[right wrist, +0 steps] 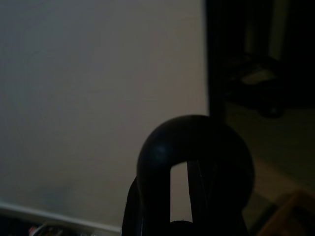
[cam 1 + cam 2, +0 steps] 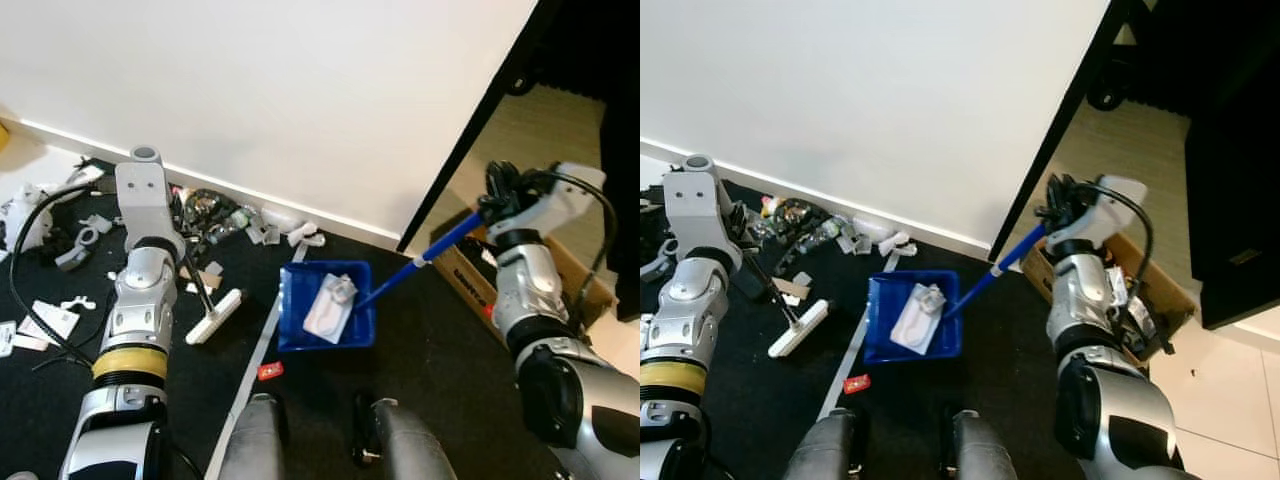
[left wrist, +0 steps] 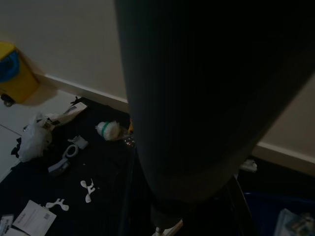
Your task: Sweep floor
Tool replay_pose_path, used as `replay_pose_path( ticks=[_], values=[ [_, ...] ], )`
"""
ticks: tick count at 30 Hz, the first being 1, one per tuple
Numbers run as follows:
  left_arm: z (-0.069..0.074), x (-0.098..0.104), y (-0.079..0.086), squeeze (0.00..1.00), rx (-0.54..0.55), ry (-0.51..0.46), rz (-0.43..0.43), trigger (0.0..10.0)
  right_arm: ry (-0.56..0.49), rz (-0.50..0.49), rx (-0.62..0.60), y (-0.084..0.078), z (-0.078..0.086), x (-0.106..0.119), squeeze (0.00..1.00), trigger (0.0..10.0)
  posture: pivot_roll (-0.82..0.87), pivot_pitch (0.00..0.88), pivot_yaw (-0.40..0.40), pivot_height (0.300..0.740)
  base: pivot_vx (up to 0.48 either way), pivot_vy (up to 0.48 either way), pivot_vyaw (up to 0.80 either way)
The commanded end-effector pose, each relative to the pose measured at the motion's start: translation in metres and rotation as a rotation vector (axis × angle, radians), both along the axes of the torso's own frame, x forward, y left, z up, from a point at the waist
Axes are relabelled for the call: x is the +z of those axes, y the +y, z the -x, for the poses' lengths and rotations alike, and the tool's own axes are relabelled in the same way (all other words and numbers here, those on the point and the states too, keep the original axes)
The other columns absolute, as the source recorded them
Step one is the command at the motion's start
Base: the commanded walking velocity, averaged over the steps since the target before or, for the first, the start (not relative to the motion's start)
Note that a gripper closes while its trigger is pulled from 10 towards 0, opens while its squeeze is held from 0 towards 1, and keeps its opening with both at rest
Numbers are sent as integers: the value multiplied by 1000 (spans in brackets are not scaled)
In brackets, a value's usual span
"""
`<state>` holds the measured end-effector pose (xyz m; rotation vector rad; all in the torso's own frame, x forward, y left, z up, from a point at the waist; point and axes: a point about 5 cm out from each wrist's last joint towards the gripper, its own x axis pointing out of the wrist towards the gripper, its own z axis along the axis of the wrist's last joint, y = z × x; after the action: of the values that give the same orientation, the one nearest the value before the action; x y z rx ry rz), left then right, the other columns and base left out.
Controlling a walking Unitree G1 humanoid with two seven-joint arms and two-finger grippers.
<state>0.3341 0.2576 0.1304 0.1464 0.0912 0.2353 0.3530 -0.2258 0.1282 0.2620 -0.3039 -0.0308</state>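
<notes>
1. Two tools are in my grip: my right gripper (image 2: 497, 193) is clamped on the top of the blue dustpan handle (image 2: 415, 262), and my left gripper (image 2: 178, 243) is closed on the thin dark broom handle (image 2: 199, 290).
2. Down the handle from my right gripper, the blue dustpan (image 2: 326, 306) sits flat on the black floor mat (image 2: 430, 370), already carrying a white wrapper (image 2: 330, 308) and a small grey scrap.
3. Below my left gripper, the white broom head (image 2: 215, 316) rests on the mat, near the dustpan's open side but not touching it.
4. Beyond my left gripper, a litter pile (image 2: 225, 220) lies along the white wall (image 2: 300, 90), with paper scraps (image 2: 45, 320) scattered further out on that side.
5. I judge I am mid-sweep: some rubbish is collected, most is not.
6. Next, I should reach the broom head behind the litter pile and draw it toward the dustpan, holding the pan steady and flat.
</notes>
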Motion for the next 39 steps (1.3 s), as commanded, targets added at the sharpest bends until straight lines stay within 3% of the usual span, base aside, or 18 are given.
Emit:
replay_pose_path(
  ticks=[1, 5, 9, 16, 23, 29, 39],
  values=[
    [-3, 1, -1, 0, -26, 3, -10, 10000, 10, -46, -30, -9, 7, -9, 0, 10000, 69, 74, 1, 740, 0, 0, 0],
    [-8, 0, -8, 0, -59, 10, -14, 10000, 41, 29, -30, -13, 17, -20, 0, 10000, 65, 64, 41, 740, 0, 0, 0],
    [-12, 1, -16, 0, -89, 8, -14, 10000, 43, 16, -39, -17, 25, -28, 0, 10000, 59, 60, 64, 740, 0, 0, 0],
    [-1, -19, -10, 0, -34, 42, 39, 10000, 87, 116, 74, 2, 27, -38, 0, 10000, 37, 60, 58, 740, 0, 0, 0],
    [13, -31, -1, 0, 35, 56, 33, 10000, 91, 89, 52, 0, 17, -28, 0, 10000, 43, 70, 1, 740, 0, 0, 0],
    [14, -29, -4, 0, 31, 39, 48, 10000, 104, 78, 62, 2, 17, -30, 0, 10000, 53, 77, -25, 740, 0, 0, 0],
    [15, -31, -13, 0, 20, 36, 54, 10000, 134, 79, 85, 12, 18, -37, 0, 10000, 49, 87, -32, 740, -328, 0, 0]
  ],
)
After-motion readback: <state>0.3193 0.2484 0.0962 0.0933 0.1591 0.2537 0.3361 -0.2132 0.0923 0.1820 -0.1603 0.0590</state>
